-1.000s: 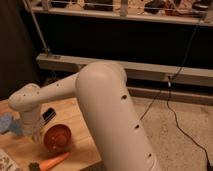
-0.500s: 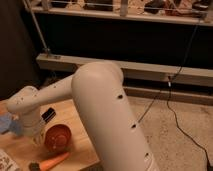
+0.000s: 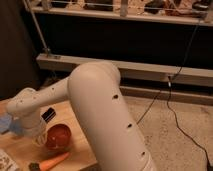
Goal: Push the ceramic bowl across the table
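Observation:
The ceramic bowl is small, round and glossy orange-red. It sits on the light wooden table near its right edge. My white arm reaches down from the right and fills the middle of the view. The gripper hangs below the wrist, right against the bowl's left side, low over the tabletop. The wrist and forearm partly hide it.
A long orange carrot lies on the table just in front of the bowl. A blue object lies at the left and a small dark object behind the bowl. The table's right edge drops to a speckled floor with a black cable.
The wrist has sunk slightly and shifted a little left. The bowl stays in nearly the same place.

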Robot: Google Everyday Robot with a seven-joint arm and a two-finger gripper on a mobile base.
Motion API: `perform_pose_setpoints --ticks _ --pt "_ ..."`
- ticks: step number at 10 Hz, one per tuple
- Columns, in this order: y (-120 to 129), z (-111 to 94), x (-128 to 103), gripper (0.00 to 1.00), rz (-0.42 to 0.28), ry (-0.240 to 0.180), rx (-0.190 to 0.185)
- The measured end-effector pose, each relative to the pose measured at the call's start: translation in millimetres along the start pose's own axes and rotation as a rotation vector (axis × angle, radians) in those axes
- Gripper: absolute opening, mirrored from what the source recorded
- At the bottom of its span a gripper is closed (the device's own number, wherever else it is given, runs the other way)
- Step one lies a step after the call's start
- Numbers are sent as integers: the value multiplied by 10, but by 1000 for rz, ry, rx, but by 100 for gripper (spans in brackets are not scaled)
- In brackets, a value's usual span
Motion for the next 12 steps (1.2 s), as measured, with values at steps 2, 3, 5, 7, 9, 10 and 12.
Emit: perform_pose_setpoints --ticks 2,3,5,7,9,10,12 --pt "-29 -1 -9 0 3 0 20" --pt "-36 -26 -29 0 5 -6 28" --pt "-38 -85 -63 0 5 -22 40" --pt "-40 -116 -70 0 6 -30 48" --pt "-46 -98 -55 0 10 -27 53" --pt "-55 -78 -44 0 11 -22 57" --pt "-107 -44 -19 0 18 -10 78"
